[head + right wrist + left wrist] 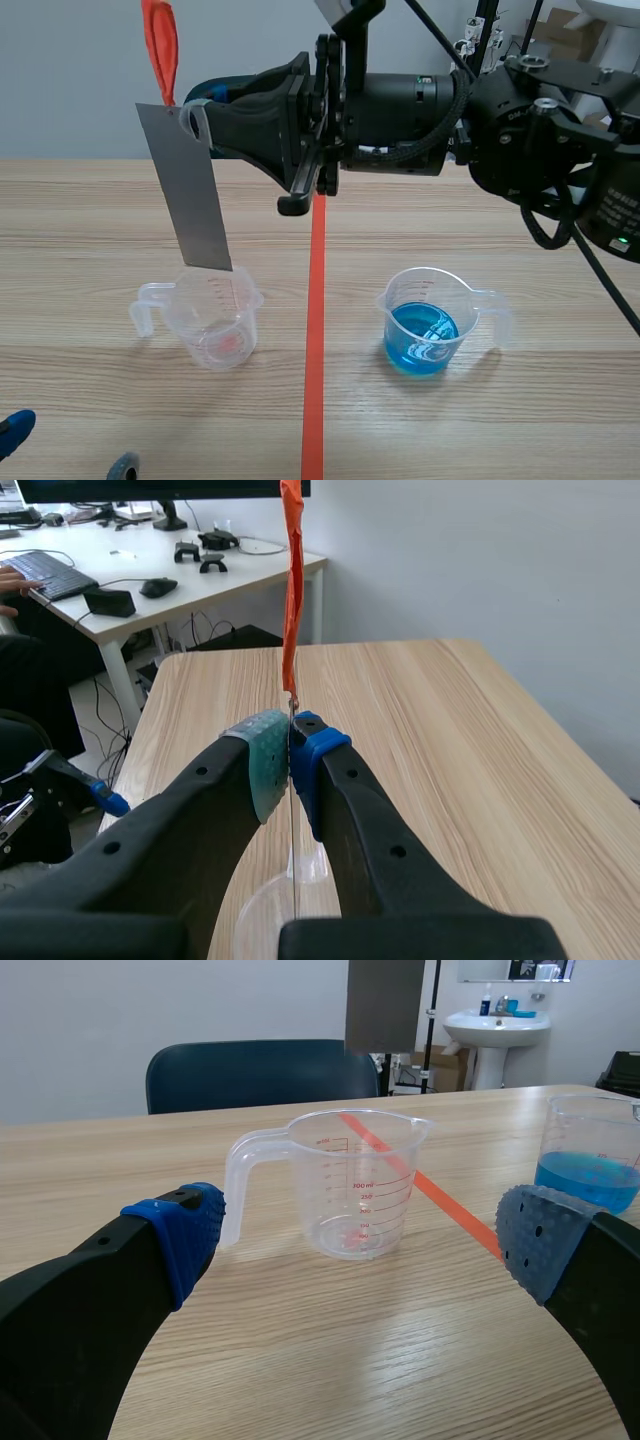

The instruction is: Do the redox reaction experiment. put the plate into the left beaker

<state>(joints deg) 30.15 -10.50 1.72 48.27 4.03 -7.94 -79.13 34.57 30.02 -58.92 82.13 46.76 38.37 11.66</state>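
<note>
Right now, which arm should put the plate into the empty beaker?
The right one. The right end effector is shut on the grey plate, hanging above the empty beaker. The left end effector is open, holding nothing.

The right arm (520, 150) comes in raised from the right and stretches level past the middle of the table. The right gripper (197, 118) has its pads pressed together on the top of the grey metal plate (192, 195), which hangs down from them. The left gripper (362, 1235) sits low near the table's front edge, its fingers (185, 1232) spread wide with nothing between them.
</note>
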